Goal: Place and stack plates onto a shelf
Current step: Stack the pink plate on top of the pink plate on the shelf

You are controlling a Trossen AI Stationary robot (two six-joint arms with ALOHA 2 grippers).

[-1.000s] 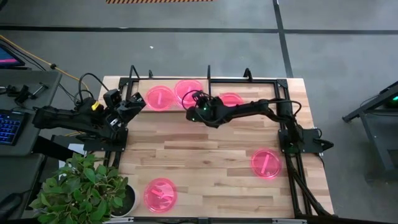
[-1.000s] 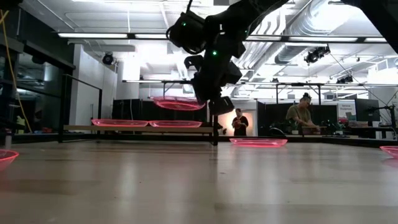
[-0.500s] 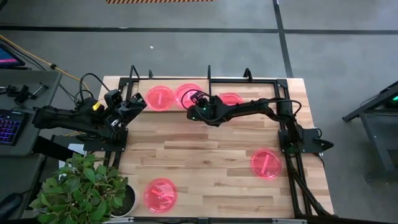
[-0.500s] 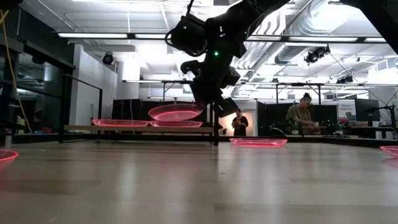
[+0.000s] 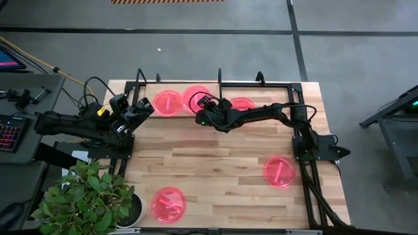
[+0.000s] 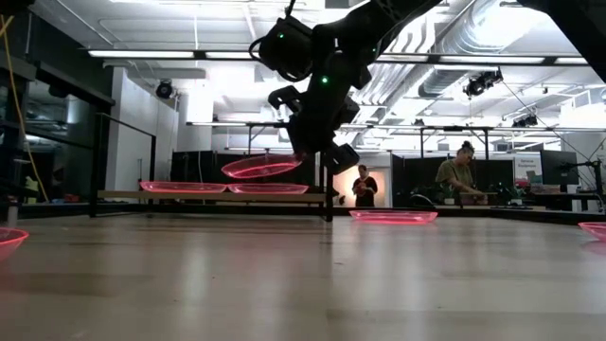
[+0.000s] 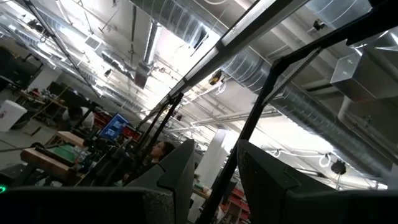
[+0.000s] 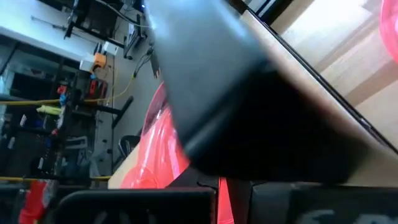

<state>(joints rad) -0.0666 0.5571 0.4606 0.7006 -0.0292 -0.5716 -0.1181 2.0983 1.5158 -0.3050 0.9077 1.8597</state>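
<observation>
Butcher-block wood fills the desk [image 5: 215, 163], banded in pale planks. Nearest the front edge lies one pink plate [image 5: 168, 203], just beside a potted plant [image 5: 88, 196] at the left corner. Farther in, towards the right side, rests a second plate [image 5: 279, 171], well apart from the first. At mid-depth on the left waits the left pincer [image 5: 145, 108], tips a little apart, off the shelf's left end and holding nothing.

Beyond that, along the far edge, sits the shelf [image 5: 177, 111], a light board in a black tube frame, slightly raised above the desk in the low view. On its left half lies a plate [image 5: 168, 102]; on its right half another plate [image 6: 268, 188], flat on the board. Above that one hangs the held plate [image 6: 262, 167], tilted, pinched at its rim by the right pincer [image 5: 204, 106], close over the resting plate but not touching it in the low view. Just right of the shelf, on the desk, sits one more plate [image 5: 244, 104], partly under the right arm.

Past the desk: grey floor with dark seams, a keyboard [image 5: 9, 134] on a side bench at far left. In the low view, a bright hall with ceiling ducts and two people [image 6: 457, 177] at benches far behind.
</observation>
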